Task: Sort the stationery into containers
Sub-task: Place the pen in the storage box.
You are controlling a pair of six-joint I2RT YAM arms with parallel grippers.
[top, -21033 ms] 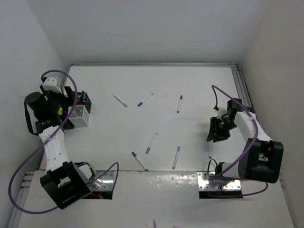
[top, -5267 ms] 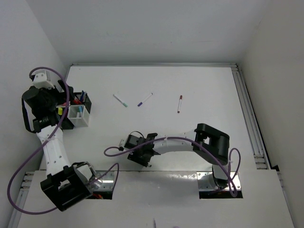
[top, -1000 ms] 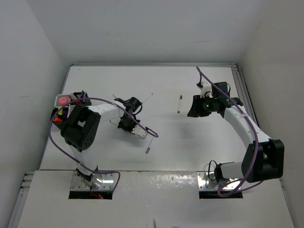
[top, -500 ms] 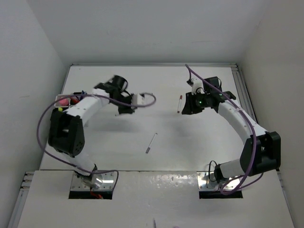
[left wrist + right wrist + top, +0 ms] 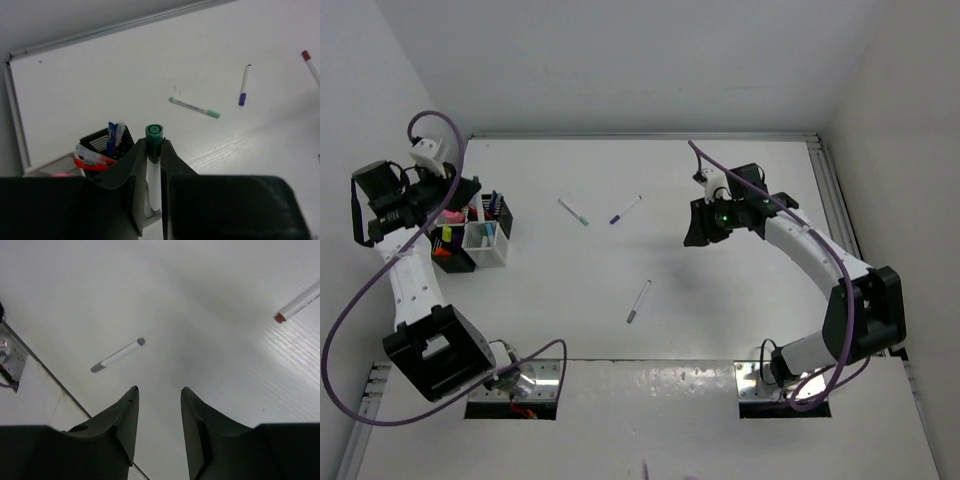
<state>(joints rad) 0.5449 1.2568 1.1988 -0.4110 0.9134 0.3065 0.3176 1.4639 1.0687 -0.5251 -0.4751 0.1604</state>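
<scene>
My left gripper (image 5: 154, 144) is shut on a white pen with a green cap (image 5: 154, 172), held upright above the containers at the table's left edge. Below it stands a black mesh container (image 5: 104, 142) holding blue and red pens; beside it are a white container (image 5: 486, 243) and another black one (image 5: 452, 252) with highlighters. My right gripper (image 5: 159, 391) hangs open over bare table, with a red-capped pen (image 5: 299, 303) off to its right. A grey-tipped pen (image 5: 639, 300), a green-capped pen (image 5: 573, 211) and a purple-capped pen (image 5: 625, 209) lie loose on the table.
The table's front edge with a metal mounting plate (image 5: 9, 358) shows at the left of the right wrist view. White walls enclose the table at the back and sides. A rail (image 5: 835, 195) runs along the right edge.
My left arm has swung from mid-table to the containers at the far left, carrying the green-capped pen. The right gripper has shifted left over the red-capped pen's spot.
</scene>
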